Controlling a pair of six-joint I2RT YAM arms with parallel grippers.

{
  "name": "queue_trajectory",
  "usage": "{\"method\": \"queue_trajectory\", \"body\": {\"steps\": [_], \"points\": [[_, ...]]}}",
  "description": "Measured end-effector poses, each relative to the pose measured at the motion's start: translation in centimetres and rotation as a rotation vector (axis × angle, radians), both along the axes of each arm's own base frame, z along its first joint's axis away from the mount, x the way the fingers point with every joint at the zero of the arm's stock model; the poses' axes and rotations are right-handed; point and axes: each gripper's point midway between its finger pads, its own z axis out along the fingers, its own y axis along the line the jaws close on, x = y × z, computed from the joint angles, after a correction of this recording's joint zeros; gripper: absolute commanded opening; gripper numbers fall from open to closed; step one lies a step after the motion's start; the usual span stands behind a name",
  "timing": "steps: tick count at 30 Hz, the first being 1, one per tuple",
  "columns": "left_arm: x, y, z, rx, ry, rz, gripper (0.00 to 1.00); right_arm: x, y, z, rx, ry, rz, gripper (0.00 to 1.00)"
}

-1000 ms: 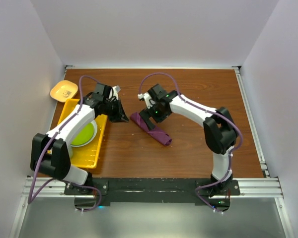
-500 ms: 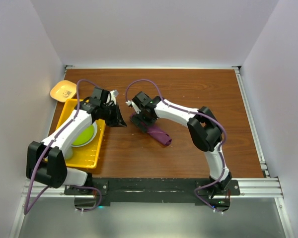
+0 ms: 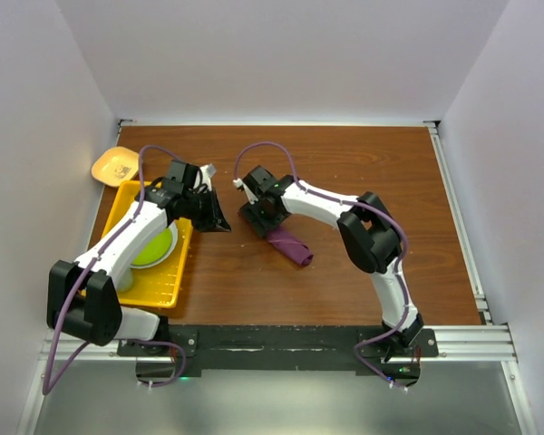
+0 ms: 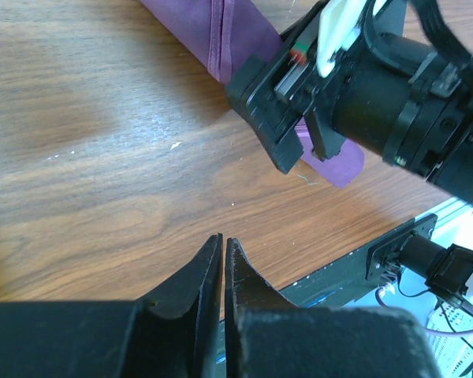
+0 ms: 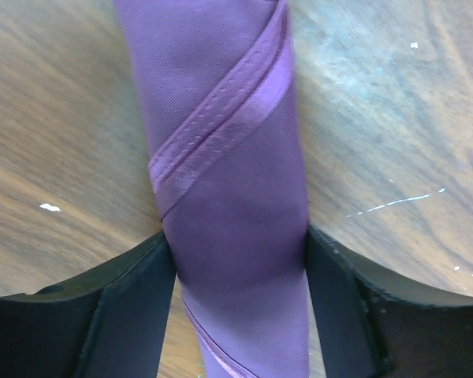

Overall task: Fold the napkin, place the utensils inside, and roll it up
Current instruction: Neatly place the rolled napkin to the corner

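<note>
The plum-purple napkin (image 3: 292, 246) lies rolled into a tight diagonal tube on the wooden table. My right gripper (image 3: 259, 216) sits over the roll's upper-left end. In the right wrist view its fingers (image 5: 146, 283) press against both sides of the napkin (image 5: 229, 181), closing on it. My left gripper (image 3: 219, 220) hovers just left of the roll, next to the tray. Its jaws (image 4: 223, 240) are shut with nothing between them. The left wrist view shows the napkin (image 4: 213, 31) under the right gripper (image 4: 299, 118). No utensils are in view.
A yellow tray (image 3: 159, 288) at the left holds a green plate (image 3: 154, 246). A small orange dish (image 3: 116, 165) sits behind it at the table's left edge. White walls close in the table's back and sides.
My right gripper slid left to the roll's upper end and its jaws narrowed onto the napkin. The left arm shifted slightly toward the table's front edge.
</note>
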Motion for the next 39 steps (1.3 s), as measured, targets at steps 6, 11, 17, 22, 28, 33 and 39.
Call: {"method": "queue_trajectory", "body": {"steps": [6, 11, 17, 22, 28, 33, 39], "points": [[-0.1, 0.0, -0.2, 0.001, 0.006, 0.0, 0.1, 1.8, -1.3, 0.1, 0.086, 0.019, -0.12, 0.58], [-0.2, 0.0, -0.3, 0.0, 0.007, -0.001, 0.1, 4.1, -4.5, 0.2, 0.163, 0.026, -0.27, 0.58], [-0.1, -0.1, -0.3, -0.006, 0.004, -0.004, 0.1, 7.5, -11.1, 0.2, 0.201, 0.014, -0.484, 0.59], [-0.3, -0.2, -0.6, -0.016, 0.008, -0.011, 0.1, 8.8, -17.6, 0.1, 0.201, -0.007, -0.648, 0.59], [-0.6, -0.4, -1.1, -0.021, 0.023, -0.02, 0.1, 8.9, -25.9, 0.0, 0.195, -0.032, -0.852, 0.61], [-0.4, -0.6, -1.2, -0.03, 0.015, -0.038, 0.1, 7.7, -31.8, -0.1, 0.19, -0.047, -0.995, 0.64], [-0.2, -1.0, -1.4, -0.049, 0.017, -0.05, 0.1, 4.9, -36.9, -0.2, 0.185, -0.05, -1.14, 0.69]]}}
